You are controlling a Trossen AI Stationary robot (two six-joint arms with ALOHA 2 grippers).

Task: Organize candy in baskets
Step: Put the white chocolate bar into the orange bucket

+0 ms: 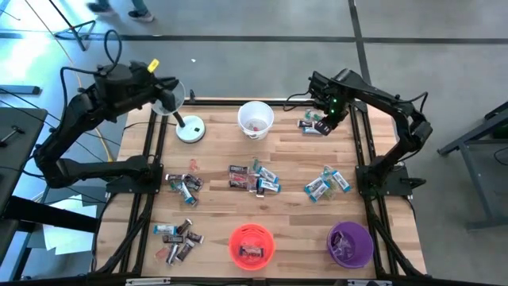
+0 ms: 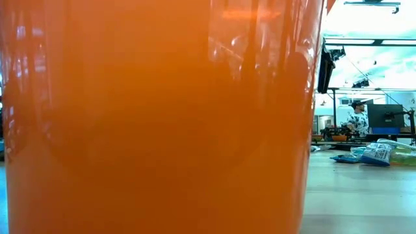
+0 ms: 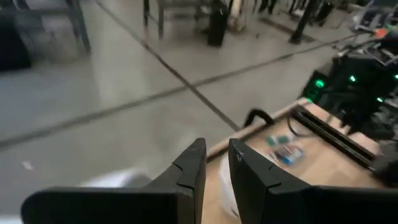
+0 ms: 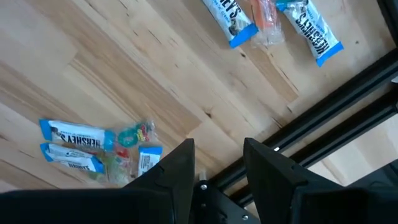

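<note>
Candy lies in several loose heaps on the wooden table: at the far right point(image 1: 311, 125), the middle point(image 1: 254, 179), the right point(image 1: 325, 184), the left point(image 1: 182, 184) and the near left point(image 1: 178, 234). The white basket point(image 1: 255, 119) stands at the far middle. The orange basket point(image 1: 251, 245) and the purple basket point(image 1: 350, 243) stand at the near edge. My right gripper point(image 1: 324, 119) hangs open above the far-right heap, pointing down, with blue-silver bars point(image 4: 74, 146) below it. My left gripper point(image 1: 171, 94) is raised over the table's far left corner, its fingers point(image 3: 193, 168) a little apart with nothing between them.
A white desk lamp point(image 1: 189, 127) stands right below my left gripper. Black frame rails point(image 4: 323, 124) run along the table's edges. The orange basket's wall point(image 2: 162, 117) fills the low view, with candy point(image 2: 377, 153) and a person point(image 2: 356, 117) beyond it.
</note>
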